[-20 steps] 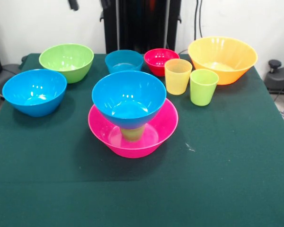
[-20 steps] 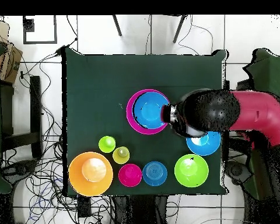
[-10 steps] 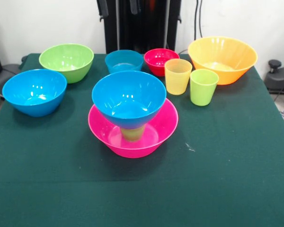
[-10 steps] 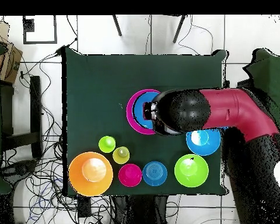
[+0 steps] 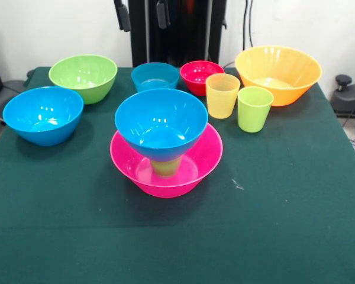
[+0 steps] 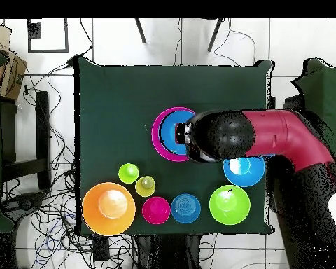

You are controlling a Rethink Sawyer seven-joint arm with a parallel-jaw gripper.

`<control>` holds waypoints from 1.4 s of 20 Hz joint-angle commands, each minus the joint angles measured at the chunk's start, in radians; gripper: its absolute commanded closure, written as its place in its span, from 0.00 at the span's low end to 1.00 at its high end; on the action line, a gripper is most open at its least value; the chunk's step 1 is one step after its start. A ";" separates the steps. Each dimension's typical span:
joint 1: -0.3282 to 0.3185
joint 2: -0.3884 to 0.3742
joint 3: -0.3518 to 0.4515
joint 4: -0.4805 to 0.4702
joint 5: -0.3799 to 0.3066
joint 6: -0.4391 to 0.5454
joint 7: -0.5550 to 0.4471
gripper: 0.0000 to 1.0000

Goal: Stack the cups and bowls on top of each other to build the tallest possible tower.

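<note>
The tower stands mid-table: a wide pink bowl [image 5: 208, 155] [image 6: 157, 133] holds an upright green cup [image 5: 165, 167], and a medium blue bowl [image 5: 161, 123] [image 6: 172, 129] sits on that cup. My gripper [image 5: 142, 14] hangs high above the tower, open, with nothing between its fingers [image 5: 123, 15]. In the overhead view the arm's head [image 6: 216, 135] covers part of the tower and hides the gripper. Loose pieces are a yellow-orange cup [image 5: 222, 94] [image 6: 145, 186], a green cup [image 5: 254, 108] [image 6: 128, 172], and an orange bowl [image 5: 278, 74] [image 6: 108, 209].
Along the back row stand a green bowl [image 5: 83, 77] [image 6: 229, 204], a small blue bowl [image 5: 155, 76] [image 6: 185, 208] and a small red bowl [image 5: 200, 76] [image 6: 156, 210]. Another medium blue bowl [image 5: 42, 114] [image 6: 243, 169] sits at the left. Green cloth covers the table [image 5: 177, 236].
The arm has swung over the tower in the overhead view. The fingertips have come lower into the top of the front view. No cup or bowl has moved.
</note>
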 commanded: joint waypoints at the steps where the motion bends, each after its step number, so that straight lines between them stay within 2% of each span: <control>1: 0.066 0.010 -0.085 0.147 -0.028 -0.097 0.106 0.00; 7: 0.129 -0.121 -0.124 0.261 0.068 -0.104 0.221 0.00; 9: 0.157 -0.141 -0.143 0.285 0.088 -0.119 0.254 0.00; 12: 0.197 -0.128 -0.180 0.285 0.081 -0.156 0.282 0.00; 22: 0.335 -0.023 -0.336 0.213 -0.053 -0.304 0.393 0.00; 28: 0.413 0.030 -0.425 0.184 -0.086 -0.380 0.438 0.00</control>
